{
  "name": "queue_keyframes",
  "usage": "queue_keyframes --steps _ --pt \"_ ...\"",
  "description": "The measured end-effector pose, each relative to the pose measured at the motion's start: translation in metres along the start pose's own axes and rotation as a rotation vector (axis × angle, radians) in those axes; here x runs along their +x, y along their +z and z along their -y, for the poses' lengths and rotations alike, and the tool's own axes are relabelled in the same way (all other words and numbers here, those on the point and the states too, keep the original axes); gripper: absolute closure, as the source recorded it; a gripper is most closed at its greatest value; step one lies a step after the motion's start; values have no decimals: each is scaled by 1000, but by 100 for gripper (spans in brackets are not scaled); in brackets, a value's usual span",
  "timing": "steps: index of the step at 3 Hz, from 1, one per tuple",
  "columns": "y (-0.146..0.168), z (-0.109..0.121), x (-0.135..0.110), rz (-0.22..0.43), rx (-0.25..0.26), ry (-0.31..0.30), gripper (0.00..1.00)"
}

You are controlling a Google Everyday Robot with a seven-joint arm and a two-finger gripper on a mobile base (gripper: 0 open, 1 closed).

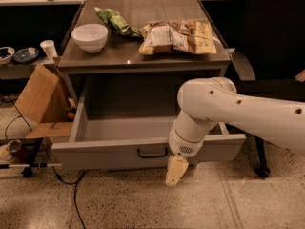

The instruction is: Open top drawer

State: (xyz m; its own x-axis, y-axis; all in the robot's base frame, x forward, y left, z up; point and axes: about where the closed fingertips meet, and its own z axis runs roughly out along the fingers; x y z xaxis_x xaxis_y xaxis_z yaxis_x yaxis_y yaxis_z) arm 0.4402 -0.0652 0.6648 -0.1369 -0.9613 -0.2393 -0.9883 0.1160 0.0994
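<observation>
The top drawer (pixel 119 152) is a wide grey metal drawer pulled far out of the cabinet, its plain grey interior (pixel 124 128) showing. Its small black pull handle (pixel 152 153) sits at the centre of the front panel. My gripper (pixel 175 171) hangs below my white arm (pixel 228 111), just right of the handle and in front of the drawer's front panel, its cream tip pointing down toward the floor. It does not touch the handle.
On the cabinet top (pixel 143 56) stand a white bowl (pixel 89 36), a green bag (pixel 114 22) and snack bags (pixel 178 35). A cardboard box (pixel 40 101) leans at the left, with cables (pixel 66 185) on the floor. A black chair (pixel 271 56) stands at the right.
</observation>
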Motion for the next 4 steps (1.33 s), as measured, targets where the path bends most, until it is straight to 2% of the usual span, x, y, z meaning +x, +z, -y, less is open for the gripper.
queue_keyframes --steps 2,3,4 --pt "-10 -6 1 0 -4 17 72" --pt "-10 -5 1 0 -4 17 60" --pt "-12 -17 13 -13 -1 49 37"
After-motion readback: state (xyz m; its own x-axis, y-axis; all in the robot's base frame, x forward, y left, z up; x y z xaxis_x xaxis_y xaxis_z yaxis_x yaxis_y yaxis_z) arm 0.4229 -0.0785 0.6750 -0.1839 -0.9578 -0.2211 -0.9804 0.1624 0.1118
